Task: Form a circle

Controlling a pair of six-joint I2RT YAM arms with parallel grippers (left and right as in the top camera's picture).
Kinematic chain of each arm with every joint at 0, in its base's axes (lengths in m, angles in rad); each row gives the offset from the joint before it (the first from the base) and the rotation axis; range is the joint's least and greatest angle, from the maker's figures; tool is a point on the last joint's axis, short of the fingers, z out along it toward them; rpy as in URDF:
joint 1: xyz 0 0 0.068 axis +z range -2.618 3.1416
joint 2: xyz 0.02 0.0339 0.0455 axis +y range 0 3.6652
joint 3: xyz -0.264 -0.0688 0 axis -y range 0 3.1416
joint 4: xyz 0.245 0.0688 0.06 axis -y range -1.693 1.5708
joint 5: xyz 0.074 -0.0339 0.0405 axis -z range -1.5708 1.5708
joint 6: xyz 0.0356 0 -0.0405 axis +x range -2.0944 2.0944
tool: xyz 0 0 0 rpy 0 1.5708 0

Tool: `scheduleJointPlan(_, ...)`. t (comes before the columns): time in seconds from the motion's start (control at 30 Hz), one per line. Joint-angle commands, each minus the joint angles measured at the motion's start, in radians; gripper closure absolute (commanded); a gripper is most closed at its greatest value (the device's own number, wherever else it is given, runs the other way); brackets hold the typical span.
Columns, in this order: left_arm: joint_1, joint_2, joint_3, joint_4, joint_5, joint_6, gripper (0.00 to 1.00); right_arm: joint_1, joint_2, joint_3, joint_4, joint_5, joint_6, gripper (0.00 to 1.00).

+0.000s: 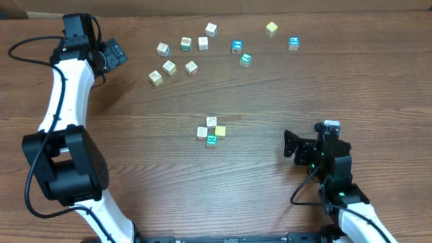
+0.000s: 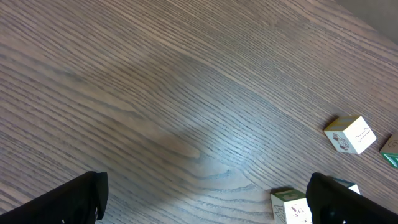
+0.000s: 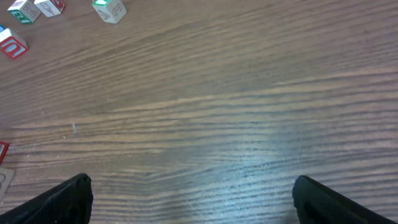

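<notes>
- The circle (image 1: 211,131) sits mid-desk (image 1: 135,135): four tiny cubes bunched tight, whitish farthest, red-marked white left, yellow right, teal-green-marked nearest.
- Left end effector (image 1: 116,54) gapes wide, empty, beside the loose cubes (image 1: 169,67).
- Right end effector (image 1: 289,144) is wide too, gripping nothing.

The circle (image 1: 211,130): red-marked white, whitish, yellow, teal-green-marked cubes; beyond it, loose cubes (image 1: 236,46) blue, green, tan; table (image 1: 148,155) brown woodgrain.

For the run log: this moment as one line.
left gripper: open, empty | right gripper: open, empty | circle: four-cube clump, mid-table | loose cubes: scattered beyond
</notes>
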Motion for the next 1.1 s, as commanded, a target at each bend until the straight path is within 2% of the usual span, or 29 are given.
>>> scheduleJointPlan(0.0,-0.007,-0.011,0.011,0.002,0.001,-0.003,0.0,-0.004,-0.024,-0.033,0.018,-0.011,0.004,0.0)
scheduleJointPlan(0.23,-0.007,-0.011,0.011,0.002,0.001,-0.003,0.01,-0.004,-0.065,-0.133,0.146,-0.044,0.004,0.0)
scheduleJointPlan(0.4,-0.007,-0.011,0.011,0.002,0.001,-0.003,0.0,-0.004,-0.135,-0.193,0.177,-0.05,0.004,0.0)
scheduleJointPlan(0.87,-0.007,-0.011,0.011,0.002,0.001,-0.003,0.0,-0.003,-0.304,-0.191,0.0,-0.051,0.004,0.0)
scheduleJointPlan(1.07,-0.007,-0.011,0.011,0.002,0.001,-0.003,0.0,-0.003,-0.431,-0.191,-0.117,-0.051,0.004,0.0)
